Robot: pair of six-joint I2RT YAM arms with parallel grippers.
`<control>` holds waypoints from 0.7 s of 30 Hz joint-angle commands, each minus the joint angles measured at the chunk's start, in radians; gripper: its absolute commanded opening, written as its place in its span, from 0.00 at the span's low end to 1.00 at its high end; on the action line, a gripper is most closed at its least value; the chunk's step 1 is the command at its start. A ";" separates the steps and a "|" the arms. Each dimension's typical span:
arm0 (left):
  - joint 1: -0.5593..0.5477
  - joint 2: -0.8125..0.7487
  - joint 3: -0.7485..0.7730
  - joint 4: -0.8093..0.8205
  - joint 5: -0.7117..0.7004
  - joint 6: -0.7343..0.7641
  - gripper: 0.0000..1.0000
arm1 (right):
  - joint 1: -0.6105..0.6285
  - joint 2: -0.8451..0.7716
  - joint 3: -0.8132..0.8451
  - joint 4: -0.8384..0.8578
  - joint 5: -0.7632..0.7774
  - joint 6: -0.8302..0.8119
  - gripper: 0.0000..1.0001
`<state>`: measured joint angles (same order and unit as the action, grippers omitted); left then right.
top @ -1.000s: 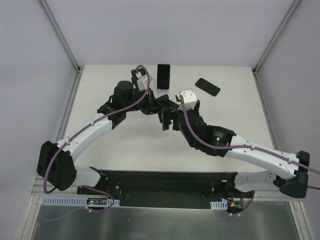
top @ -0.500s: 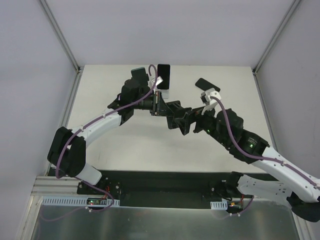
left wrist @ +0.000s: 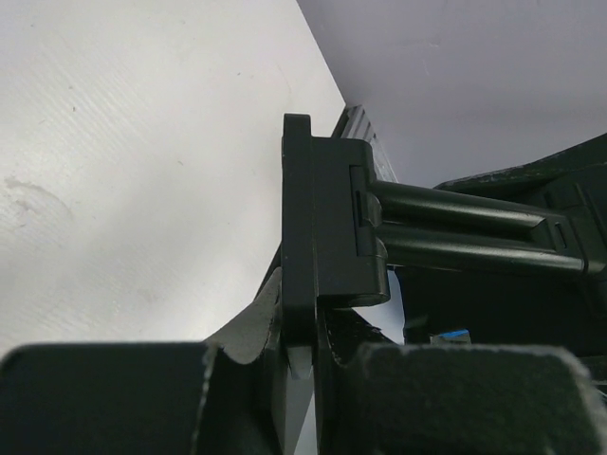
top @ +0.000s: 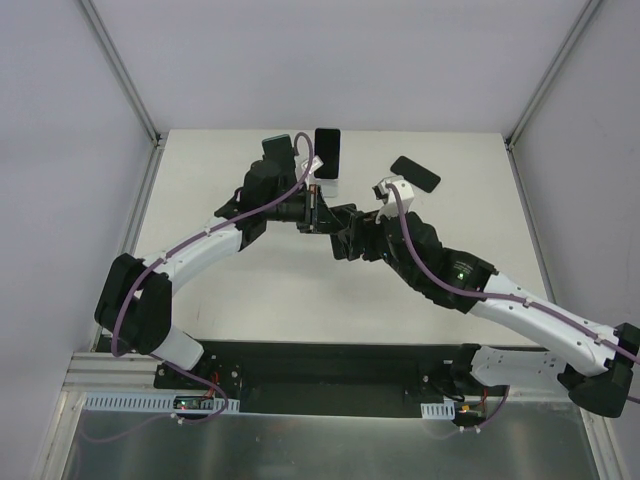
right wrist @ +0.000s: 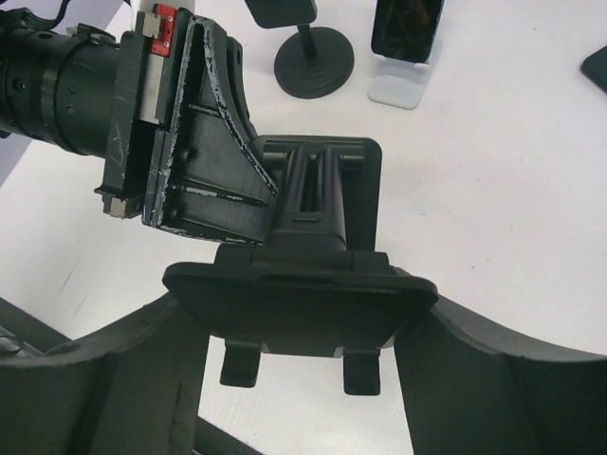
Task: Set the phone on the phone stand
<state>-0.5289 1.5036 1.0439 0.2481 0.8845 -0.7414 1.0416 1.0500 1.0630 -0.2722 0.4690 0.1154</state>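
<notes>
A black folding phone stand (top: 340, 215) hangs above the table's middle, held between both grippers. My left gripper (top: 318, 214) is shut on one plate of the stand (left wrist: 332, 227), which is pinched edge-on between its fingers (left wrist: 237, 332). My right gripper (top: 351, 238) is shut across the other plate, the one with two small hooks (right wrist: 302, 318). The hinged stem (right wrist: 318, 190) runs between the plates. A black phone (top: 415, 173) lies flat on the table at the back right, apart from both grippers. Only its corner shows in the right wrist view (right wrist: 597, 66).
A second phone (top: 327, 150) stands upright on a white stand at the back centre, also in the right wrist view (right wrist: 406, 24). A black round-base stand (right wrist: 313, 59) sits next to it. The table (top: 240, 300) has walls behind and on both sides.
My left gripper has shifted a little to the right with the stand. My right arm swung out to the right, then came back left, and has now closed on the other plate.
</notes>
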 commanded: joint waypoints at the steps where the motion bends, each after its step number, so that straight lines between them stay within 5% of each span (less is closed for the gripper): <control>1: 0.013 -0.037 0.011 -0.015 -0.042 0.037 0.00 | 0.008 0.016 0.075 -0.025 0.126 0.064 0.62; 4: 0.020 -0.039 0.018 -0.029 -0.042 0.043 0.00 | 0.008 0.024 0.077 -0.021 0.111 0.050 0.54; 10: 0.035 -0.062 0.019 -0.041 -0.045 0.079 0.49 | -0.002 0.007 0.054 -0.010 0.105 0.050 0.03; 14: 0.044 -0.117 0.028 -0.114 -0.135 0.146 0.70 | -0.055 0.001 0.045 -0.013 0.069 0.058 0.01; 21: 0.089 -0.323 0.028 -0.240 -0.332 0.048 0.72 | -0.288 0.060 0.084 -0.002 -0.101 0.023 0.01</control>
<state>-0.4747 1.3304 1.0458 0.0528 0.6773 -0.6411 0.8619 1.0817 1.0847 -0.3222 0.4572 0.1558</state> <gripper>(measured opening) 0.720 0.710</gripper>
